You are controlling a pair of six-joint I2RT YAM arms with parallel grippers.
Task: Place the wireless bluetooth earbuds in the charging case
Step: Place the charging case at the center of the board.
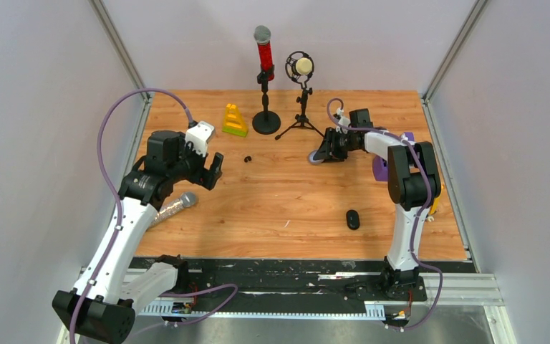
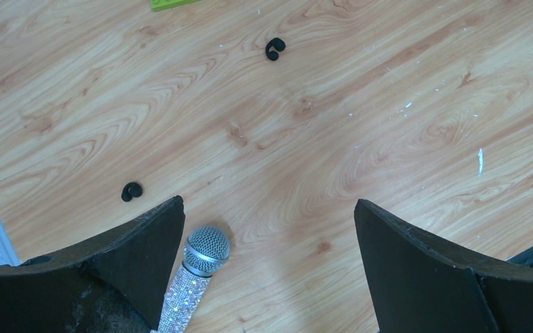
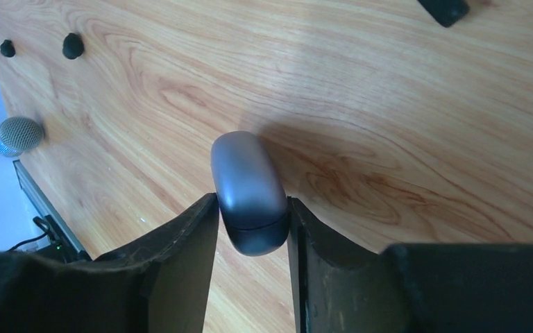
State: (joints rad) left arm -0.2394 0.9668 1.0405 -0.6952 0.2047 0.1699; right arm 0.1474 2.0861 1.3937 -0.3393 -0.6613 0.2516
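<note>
Two tiny black earbuds lie apart on the wood in the left wrist view, one far ahead [image 2: 275, 48] and one just beyond my left finger [image 2: 131, 191]. One shows in the top view [image 1: 248, 159]. My left gripper [image 1: 211, 172] [image 2: 269, 208] is open and empty above the table. My right gripper [image 1: 320, 154] [image 3: 253, 201] is opening around a closed grey-blue charging case [image 3: 248, 187], held low over the wood. Both black buds also show far left in the right wrist view [image 3: 73, 45]. No purple buds are in view.
A glittery silver microphone [image 1: 175, 208] [image 2: 205, 251] lies by my left gripper. A red microphone on a stand [image 1: 263, 54], a tripod microphone [image 1: 301, 68] and a yellow-green toy [image 1: 234, 120] stand at the back. A black case [image 1: 353, 218] lies front right. A purple object [image 1: 379, 169] sits behind the right arm.
</note>
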